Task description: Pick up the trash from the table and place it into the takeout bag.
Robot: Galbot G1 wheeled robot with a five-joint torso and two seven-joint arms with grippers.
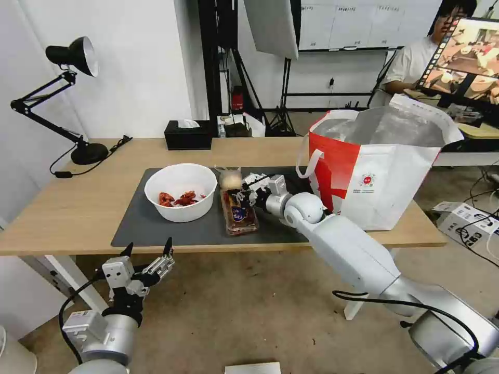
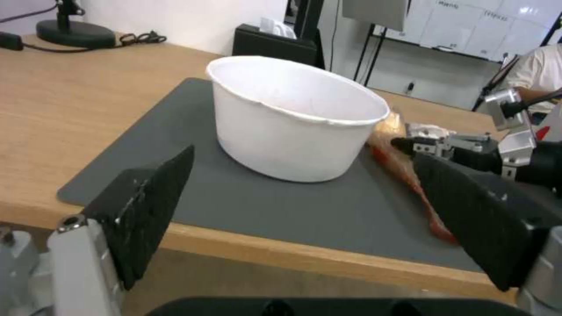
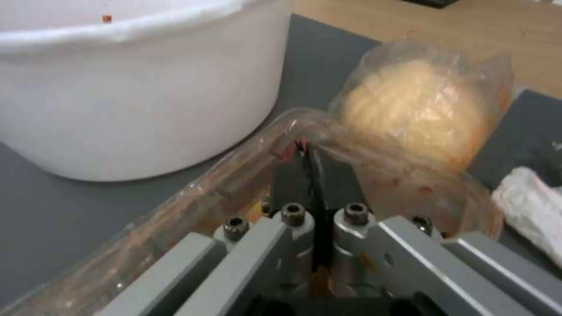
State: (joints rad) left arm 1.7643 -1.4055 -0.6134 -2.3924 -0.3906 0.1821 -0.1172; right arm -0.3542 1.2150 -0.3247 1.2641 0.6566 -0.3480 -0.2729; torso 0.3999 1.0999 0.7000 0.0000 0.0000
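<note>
On the table (image 1: 67,208) a dark mat (image 1: 140,223) holds the trash. The white bowl (image 1: 180,192) (image 2: 293,118) (image 3: 135,87) with red scraps stands at its left. Beside it lies the clear plastic tray (image 1: 239,215) (image 2: 410,184) (image 3: 193,197), with the bagged bun (image 1: 230,179) (image 3: 416,109) at its far end and the crumpled napkin (image 1: 253,179) (image 3: 527,210) next to it. My right gripper (image 1: 241,196) (image 3: 310,153) is shut on the tray's rim, close to the bun. My left gripper (image 1: 148,249) (image 2: 304,156) hangs open above the table's front edge, facing the bowl. The takeout bag (image 1: 379,171) stands open at the right.
A black tissue box (image 1: 188,135) sits at the table's back edge and a desk lamp (image 1: 78,57) at the back left. A monitor (image 1: 468,57) stands behind the bag. Cables and a box (image 1: 468,221) lie on the floor at right.
</note>
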